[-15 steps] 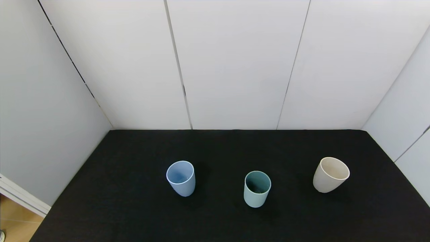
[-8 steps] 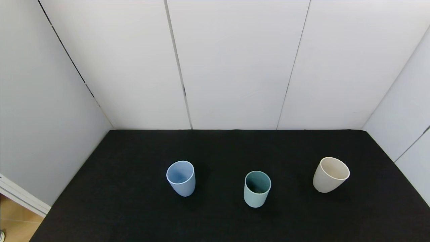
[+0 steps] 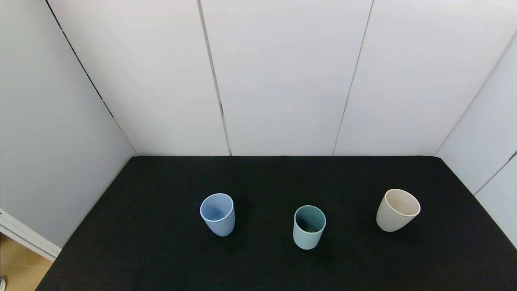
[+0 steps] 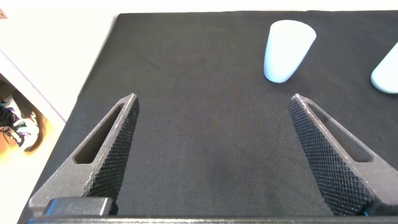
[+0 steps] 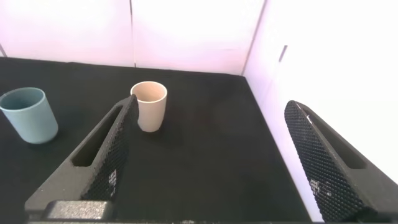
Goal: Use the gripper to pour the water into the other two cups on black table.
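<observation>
Counting three upright cups (image 3: 309, 227).

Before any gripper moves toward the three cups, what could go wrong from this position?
1. The teal cup stands between the light blue cup and the cream cup; a gripper approaching it carelessly might knock over a neighbour.
2. Both the left gripper and the right gripper are open and away from the cups; a loose or off-centre grasp may tip the teal cup, wetting the black table.
3. The cream cup has a tapered base, so a bump while pouring could topple it.
</observation>
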